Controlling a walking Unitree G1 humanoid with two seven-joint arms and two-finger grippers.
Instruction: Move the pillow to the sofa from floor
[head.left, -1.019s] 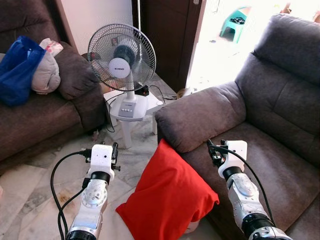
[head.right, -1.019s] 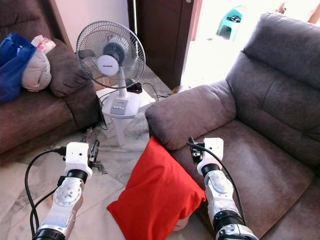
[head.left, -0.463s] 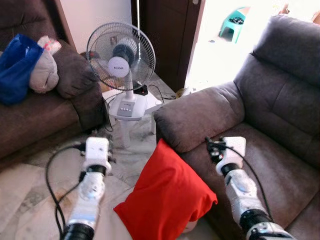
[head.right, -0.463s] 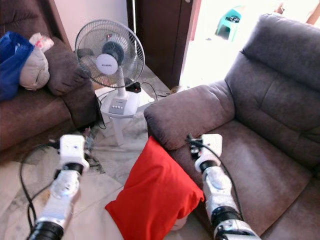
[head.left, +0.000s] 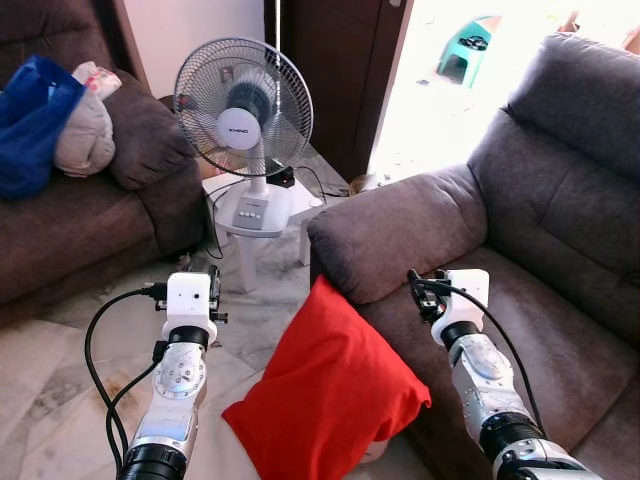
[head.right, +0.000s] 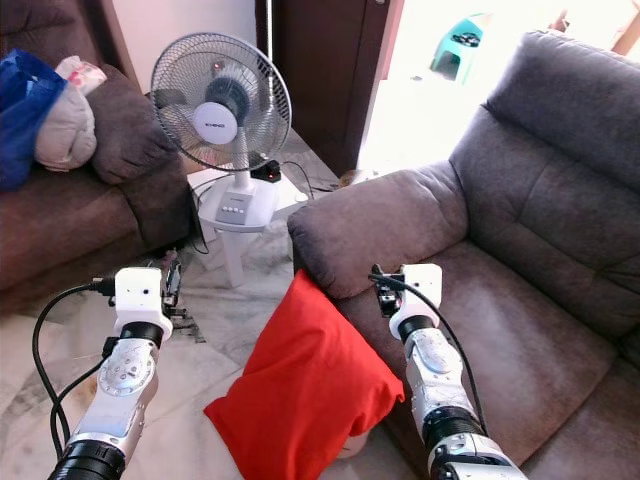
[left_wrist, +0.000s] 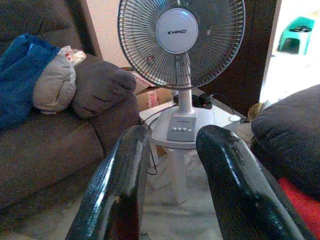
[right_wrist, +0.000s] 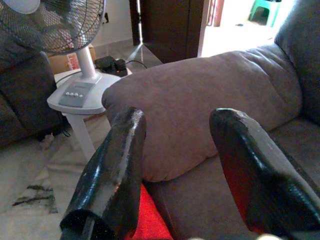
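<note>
A red pillow stands on the tiled floor, leaning against the front of the grey sofa below its armrest. My left gripper is open and empty, held over the floor to the left of the pillow and pointing toward the fan. My right gripper is open too, hovering above the sofa seat just right of the pillow's top corner, facing the armrest. A sliver of the pillow shows beneath its fingers. Neither gripper touches the pillow.
A standing fan sits on a white stool ahead, with a cable trailing to the floor. A dark brown sofa on the left carries a blue bag and a grey bundle. A bright doorway opens behind.
My left arm has drifted slightly left and up. The view has shifted a little. The pillow and right gripper stay where they were.
</note>
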